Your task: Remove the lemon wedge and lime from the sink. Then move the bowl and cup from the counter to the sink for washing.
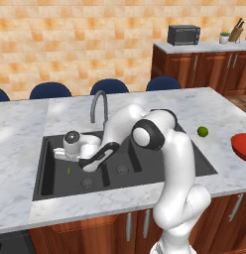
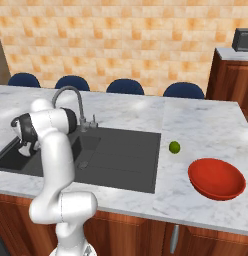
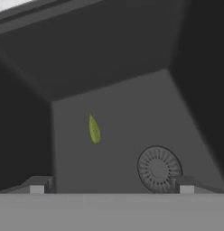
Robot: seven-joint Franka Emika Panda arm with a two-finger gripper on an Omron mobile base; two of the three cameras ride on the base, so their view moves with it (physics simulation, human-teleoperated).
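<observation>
The arm is bent down into the left basin of the sink, its gripper spread as wide as it goes and holding nothing. In the hand view the two fingertips stand well apart at the bottom, and between them, further along the basin floor, lies the lemon wedge.

What worries me is how little there is to grab. The wedge is a thin, flat, leaf-shaped green sliver lying flush on the dark floor. If the fingers come down even a bit short, I reckon they close over it and come up with nothing; if they come down hard, the tips may scrape the basin or just push the sliver along. It also sits to one side of the midline between the tips, so a straight descent could catch it with one finger and flick it away. The drain is near, off to the other side, and a nudged sliver could slide onto its grate.

From the left base view the wedge is a tiny green mark on the left basin floor, just beside the hand. The lime already rests on the marble counter, a small round yellow-green ball, with the red bowl near it.
</observation>
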